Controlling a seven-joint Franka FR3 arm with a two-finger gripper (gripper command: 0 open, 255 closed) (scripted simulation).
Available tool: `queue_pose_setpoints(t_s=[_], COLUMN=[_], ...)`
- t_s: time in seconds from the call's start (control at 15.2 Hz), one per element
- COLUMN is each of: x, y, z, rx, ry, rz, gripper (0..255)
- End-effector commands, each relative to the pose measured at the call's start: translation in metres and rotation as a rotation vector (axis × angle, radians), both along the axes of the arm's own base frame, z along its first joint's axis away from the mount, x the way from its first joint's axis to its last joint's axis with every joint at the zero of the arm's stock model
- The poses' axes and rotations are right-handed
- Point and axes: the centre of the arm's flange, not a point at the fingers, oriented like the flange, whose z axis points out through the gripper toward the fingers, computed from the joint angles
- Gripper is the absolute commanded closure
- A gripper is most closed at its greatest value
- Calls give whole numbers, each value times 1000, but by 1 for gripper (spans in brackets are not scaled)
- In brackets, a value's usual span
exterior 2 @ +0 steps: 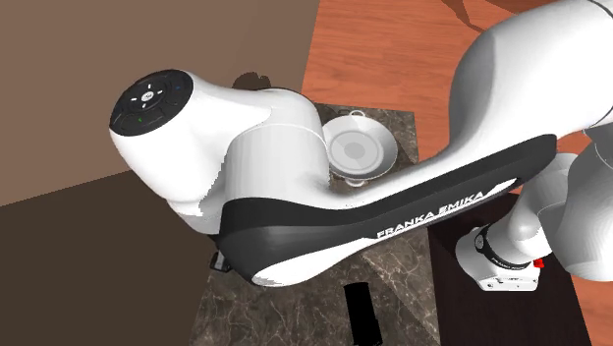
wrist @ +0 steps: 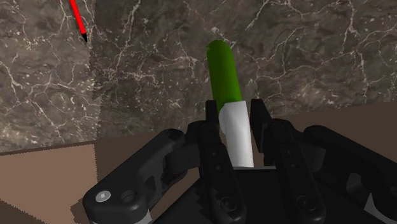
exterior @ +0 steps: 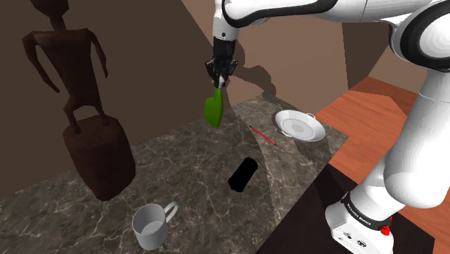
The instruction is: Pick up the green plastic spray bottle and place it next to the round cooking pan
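End effector [exterior: 218, 81] clamped on green spray bottle [exterior: 213, 110], aloft above the surface [exterior: 180, 166].
Wrist view shows its white neck pinched; shoulder view, the round pan [exterior: 298, 126] well apart.

dark marbled counter [exterior: 184, 162] carries white pan [exterior: 299, 126], red pen [exterior: 263, 136], black cylinder [exterior: 243, 174], grey mug [exterior: 150, 225] (upright) and brown statue [exterior: 97, 155].

Open countertop [exterior: 187, 166] beside pan [exterior: 299, 126], red pen [exterior: 263, 136] nearby

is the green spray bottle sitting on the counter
No, the green spray bottle hangs clasped in the gripper, held above the counter.
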Motion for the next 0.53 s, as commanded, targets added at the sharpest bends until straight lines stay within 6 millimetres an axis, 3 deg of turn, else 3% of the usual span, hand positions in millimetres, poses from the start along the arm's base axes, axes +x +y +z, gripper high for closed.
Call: queue_pose_setpoints(t_s=[0.0, 0.4, 0.46], x=[0, 0, -9], y=[0, 0, -9], z=[11, 40, 45], rx=[0, 0, 0], ry=[0, 0, 0], rz=[0, 0, 0], gripper=[255, 255, 255])
